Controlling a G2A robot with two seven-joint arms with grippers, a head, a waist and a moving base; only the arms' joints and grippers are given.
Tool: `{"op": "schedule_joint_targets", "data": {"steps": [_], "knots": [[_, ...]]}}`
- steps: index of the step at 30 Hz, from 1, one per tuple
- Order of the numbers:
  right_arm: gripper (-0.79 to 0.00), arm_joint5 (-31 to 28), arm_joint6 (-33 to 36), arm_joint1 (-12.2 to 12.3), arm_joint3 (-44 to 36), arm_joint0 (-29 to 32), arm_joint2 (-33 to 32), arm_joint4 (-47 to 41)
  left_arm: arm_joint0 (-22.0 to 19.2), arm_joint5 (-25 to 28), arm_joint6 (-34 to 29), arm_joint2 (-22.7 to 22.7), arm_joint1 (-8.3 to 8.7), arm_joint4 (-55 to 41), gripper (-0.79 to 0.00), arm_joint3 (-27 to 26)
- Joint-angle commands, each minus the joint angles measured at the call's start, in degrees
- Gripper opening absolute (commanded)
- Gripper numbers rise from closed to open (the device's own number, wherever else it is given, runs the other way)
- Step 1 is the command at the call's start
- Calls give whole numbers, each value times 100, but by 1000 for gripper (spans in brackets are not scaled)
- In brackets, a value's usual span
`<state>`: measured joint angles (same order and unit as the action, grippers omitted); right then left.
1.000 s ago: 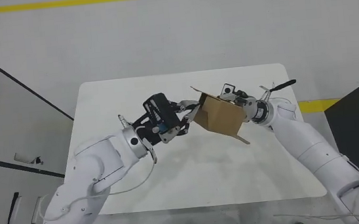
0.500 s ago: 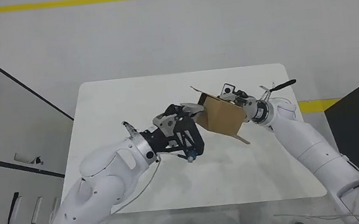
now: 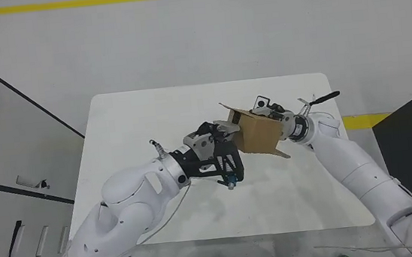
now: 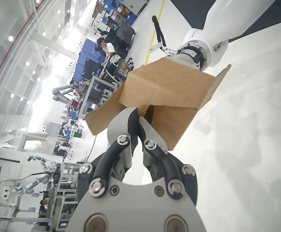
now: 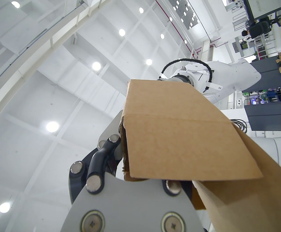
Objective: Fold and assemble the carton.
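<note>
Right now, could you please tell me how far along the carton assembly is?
Done: the carton is opened into a box shape and lifted off the table, gripped at one end by the right fingers. In hand: the left fingers press against a flap at the other end. To do: flaps stick out at both ends, so neither looks closed.

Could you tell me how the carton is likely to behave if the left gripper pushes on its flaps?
The carton looks like thin, creased cardboard, so its flaps will probably bend at the folds rather than resist. It seems light: the right gripper holds it off the table. Held at one end, it may twist away from the left gripper.
</note>
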<state>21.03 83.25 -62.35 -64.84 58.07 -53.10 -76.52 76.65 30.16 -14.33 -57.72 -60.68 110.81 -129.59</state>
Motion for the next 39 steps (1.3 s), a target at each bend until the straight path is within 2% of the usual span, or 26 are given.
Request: {"op": "schedule_joint_targets", "data": {"steps": [1,22,30,39], "knots": [[-785,0,0,0,0,0,0,0,-26,-6,-20,45,-13,46,-785,13],[-785,0,0,0,0,0,0,0,-181,150,-161,299,-120,134,-785,65],[-785,0,0,0,0,0,0,0,-164,98,-220,178,-157,-313,-785,90],[-785,0,0,0,0,0,0,0,-296,319,-265,219,-202,-594,-785,176]]}}
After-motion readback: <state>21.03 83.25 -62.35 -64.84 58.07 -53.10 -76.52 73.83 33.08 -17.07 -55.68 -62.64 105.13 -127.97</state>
